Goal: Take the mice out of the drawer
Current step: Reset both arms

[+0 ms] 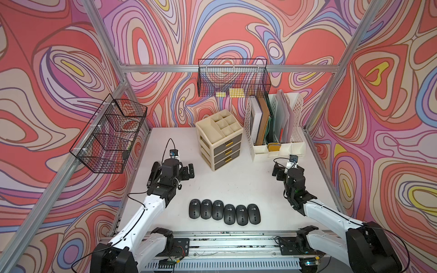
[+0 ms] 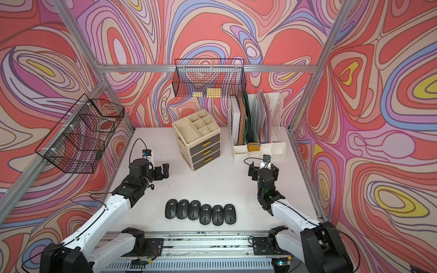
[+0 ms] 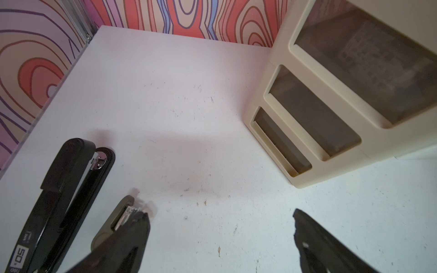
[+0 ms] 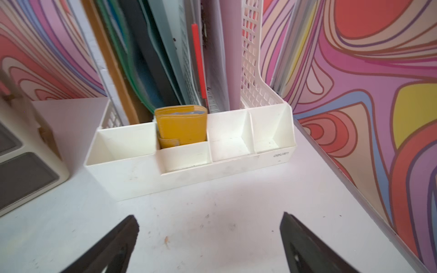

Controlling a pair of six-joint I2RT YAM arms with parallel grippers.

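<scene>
On table (image 1: 236, 186), mice (image 1: 218, 210) lengthwise front-to-back, wheels nearward

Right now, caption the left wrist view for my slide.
Open left claw above white table; stapler and staple remover to one side, cream organiser beyond.

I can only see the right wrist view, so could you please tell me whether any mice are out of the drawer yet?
Observer: Yes, six mice lie side by side in a row on the table, near its front edge.
Operator: Thank you. Is the bottom drawer open or shut?
Observer: The bottom drawer looks pushed in, level with the two above it.
Operator: And is the left gripper holding anything?
Observer: No, the left gripper is open and empty, above bare table, with a black stapler lying off to its side.
</scene>
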